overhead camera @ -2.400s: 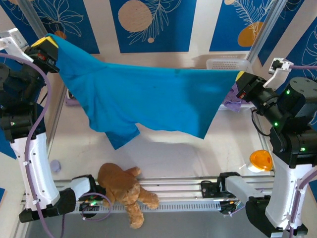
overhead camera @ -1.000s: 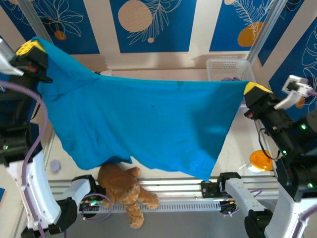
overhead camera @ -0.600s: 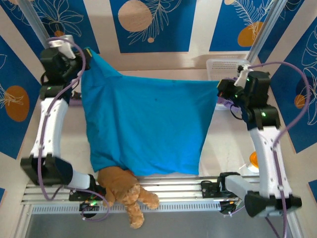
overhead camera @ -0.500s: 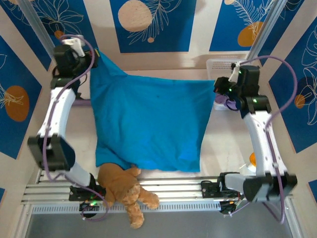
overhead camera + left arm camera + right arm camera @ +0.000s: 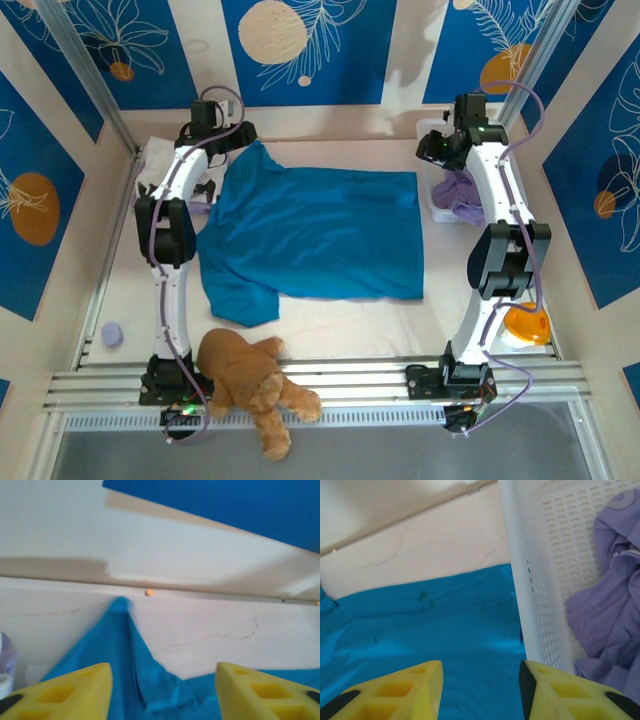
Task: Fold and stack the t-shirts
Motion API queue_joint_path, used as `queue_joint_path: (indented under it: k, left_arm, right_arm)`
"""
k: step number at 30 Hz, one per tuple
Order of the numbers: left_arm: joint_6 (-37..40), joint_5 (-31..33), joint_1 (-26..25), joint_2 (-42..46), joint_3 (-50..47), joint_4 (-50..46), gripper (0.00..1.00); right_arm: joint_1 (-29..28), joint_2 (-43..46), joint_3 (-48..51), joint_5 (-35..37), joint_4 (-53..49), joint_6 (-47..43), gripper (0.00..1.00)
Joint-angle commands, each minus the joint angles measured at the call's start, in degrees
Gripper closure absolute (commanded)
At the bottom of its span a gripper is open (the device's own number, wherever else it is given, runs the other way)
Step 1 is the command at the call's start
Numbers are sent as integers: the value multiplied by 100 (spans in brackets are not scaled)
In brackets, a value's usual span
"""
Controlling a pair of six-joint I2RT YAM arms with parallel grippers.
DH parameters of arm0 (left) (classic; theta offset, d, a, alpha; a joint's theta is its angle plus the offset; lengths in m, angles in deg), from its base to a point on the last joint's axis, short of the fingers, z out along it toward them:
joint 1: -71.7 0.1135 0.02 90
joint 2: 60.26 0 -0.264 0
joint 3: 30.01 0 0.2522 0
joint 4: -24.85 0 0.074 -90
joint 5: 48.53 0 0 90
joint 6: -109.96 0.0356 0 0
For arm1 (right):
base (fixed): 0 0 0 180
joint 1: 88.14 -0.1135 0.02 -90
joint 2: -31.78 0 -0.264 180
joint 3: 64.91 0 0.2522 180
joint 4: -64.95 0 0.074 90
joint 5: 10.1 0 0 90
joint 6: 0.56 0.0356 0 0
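The large teal-blue t-shirt [image 5: 310,235] lies spread flat on the table, one sleeve folded out at its near left. My left gripper [image 5: 238,142] hovers open over the shirt's far left corner; its yellow fingers [image 5: 65,692] stand wide apart around a raised peak of teal cloth [image 5: 125,650], which they do not touch. My right gripper [image 5: 432,150] is open above the far right corner, with teal cloth [image 5: 435,625] lying flat below its gap [image 5: 480,695]. A lavender t-shirt [image 5: 605,610] is bunched in the white basket [image 5: 530,595].
A brown teddy bear [image 5: 250,385] lies on the rail at the near left. An orange object [image 5: 527,323] sits at the right edge, a small lavender item [image 5: 112,333] at the left. Pale cloth [image 5: 160,155] lies in the far left corner. The back wall is close behind both grippers.
The teal shirt was held stretched in the air between both grippers. Both arms swung to the back and laid it down; both grippers have opened and let go.
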Motion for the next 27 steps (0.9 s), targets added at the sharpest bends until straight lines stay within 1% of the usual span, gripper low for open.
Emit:
queue_joint_path:
  k: [1, 4, 7, 14, 17, 19, 21, 23, 27]
  left_arm:
    - [37, 17, 25, 545, -18, -111, 41]
    - [32, 2, 38, 906, -212, -491, 41]
    - [90, 65, 46, 1593, -944, -660, 41]
    - [-120, 58, 246, 3417, -3142, -1063, 41]
    - [-201, 65, 336, 4060, -4046, -1276, 40]
    - [-388, -124, 405, 4397, -4515, -1377, 40]
    - [-465, -428, 399, 4693, -4916, -1480, 40]
    - [-522, -504, 375, 4920, -5187, -1707, 40]
    - [-575, -618, 217, 5352, -5935, -1775, 40]
  right_arm:
    - [-58, 714, 51, 74, -403, -65, 52]
    - [-79, 1008, 146, 47, -749, 45, 51]
    - [-101, 1430, 483, -124, -1192, 351, 50]
    - [-330, 3284, 2831, -230, -1241, 1301, 50]
    - [-430, 3769, 3684, -405, -1329, 1751, 50]
    - [-475, 4028, 4239, -1005, -1127, 1973, 51]
    - [-658, 4267, 4699, -1036, -990, 2299, 51]
    - [-778, 4450, 5043, -1114, -758, 2487, 51]
    - [-1059, 4488, 5504, -950, -375, 2698, 51]
